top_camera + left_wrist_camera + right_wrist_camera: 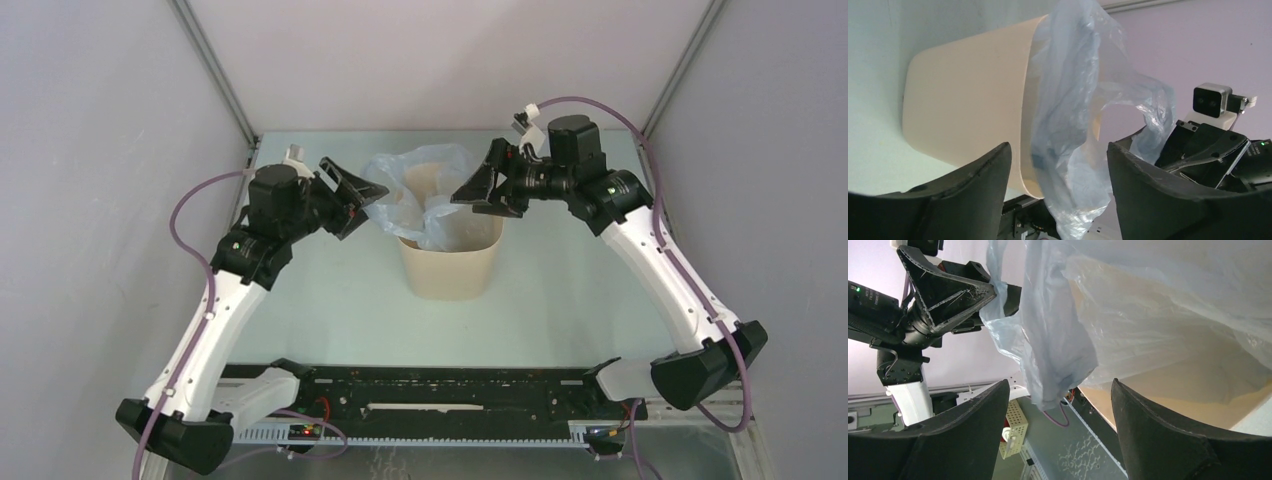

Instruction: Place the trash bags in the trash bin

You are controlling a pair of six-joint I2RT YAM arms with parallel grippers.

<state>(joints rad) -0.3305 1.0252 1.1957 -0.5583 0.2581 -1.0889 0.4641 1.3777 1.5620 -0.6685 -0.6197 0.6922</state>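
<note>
Over the trash bin (450, 268) rim the trash bag (428, 188) hangs loose; left pincer (368, 200) and right pincer (478, 190) gape empty, and a careless shove could tip the bin.

A pale green surface (330, 300) sits inside a three-sided booth. The back wall (440, 60) and both side walls (90, 150) are plain, matte, lilac-grey. Slim metal posts (215, 70) run up the two rear corners. Light is soft and even, with faint shadows on the surface
</note>
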